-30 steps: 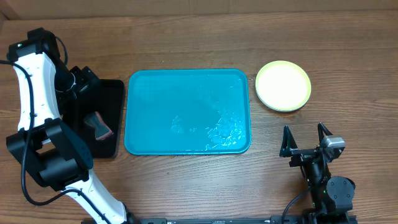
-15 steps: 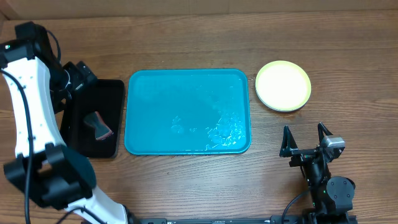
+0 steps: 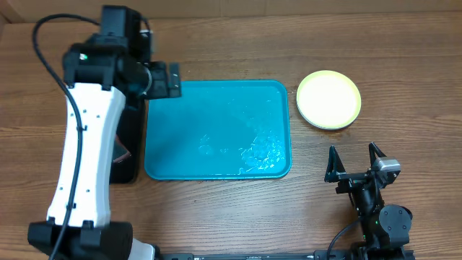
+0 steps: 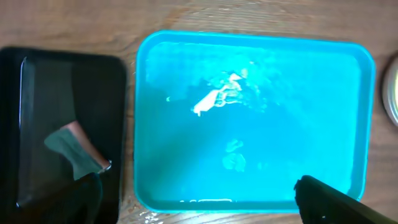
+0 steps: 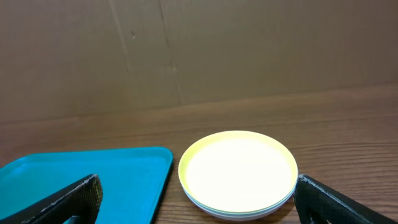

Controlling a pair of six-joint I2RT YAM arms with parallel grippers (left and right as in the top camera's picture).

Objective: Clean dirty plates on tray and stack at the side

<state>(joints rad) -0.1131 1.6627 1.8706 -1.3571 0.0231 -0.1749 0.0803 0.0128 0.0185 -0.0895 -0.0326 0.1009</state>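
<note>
Your left arm (image 3: 83, 144) has swung across from the black tray (image 3: 134, 170). Overhead, the left end effector (image 3: 174, 79) is hanging wide open over the tray's (image 3: 188, 123) far-left corner. The plates (image 3: 328, 99) are sitting stacked on the desk (image 3: 238, 217) just right of the tray, and the right end effector (image 3: 352, 154) is gaping wide off its near-right corner. In the left wrist view, wet streaks (image 4: 214, 98) are glinting in the tray. In the right wrist view, the stack is sitting beside the tray's right edge.
</note>
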